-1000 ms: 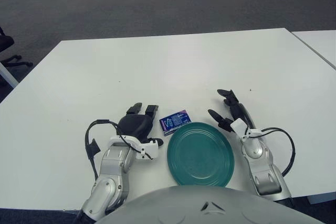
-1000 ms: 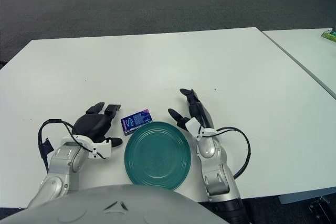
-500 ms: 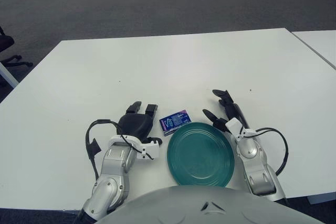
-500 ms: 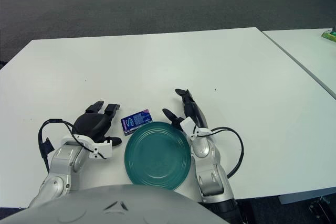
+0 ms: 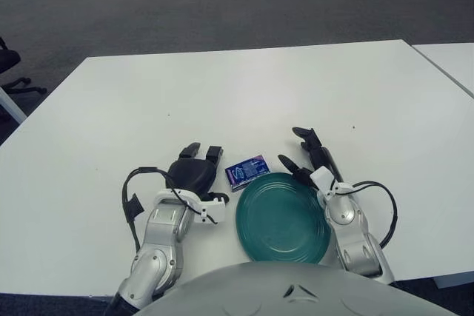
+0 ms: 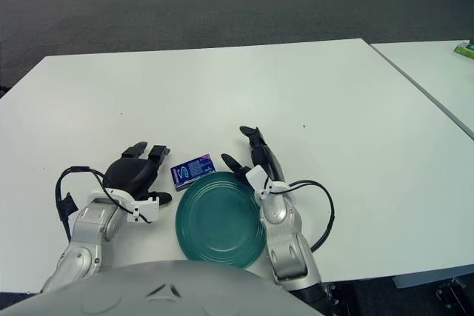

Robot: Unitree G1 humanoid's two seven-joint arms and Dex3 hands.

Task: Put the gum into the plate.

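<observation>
A small blue and purple gum pack (image 5: 246,172) lies flat on the white table, touching the far left rim of the teal plate (image 5: 283,217). My right hand (image 5: 309,155) hovers at the plate's far right rim, fingers spread and holding nothing, a short way right of the gum. My left hand (image 5: 194,169) shows just left of the gum, its black fingers loosely extended and holding nothing.
The white table (image 5: 244,94) stretches far ahead of both hands. A second white table (image 5: 452,61) stands at the right with a narrow gap between. Grey carpet lies beyond, with a chair base (image 5: 15,79) at the far left.
My right hand has moved left and slightly forward, from beside the plate to over its far right rim, closer to the gum. The gum, plate and left hand have stayed put.
</observation>
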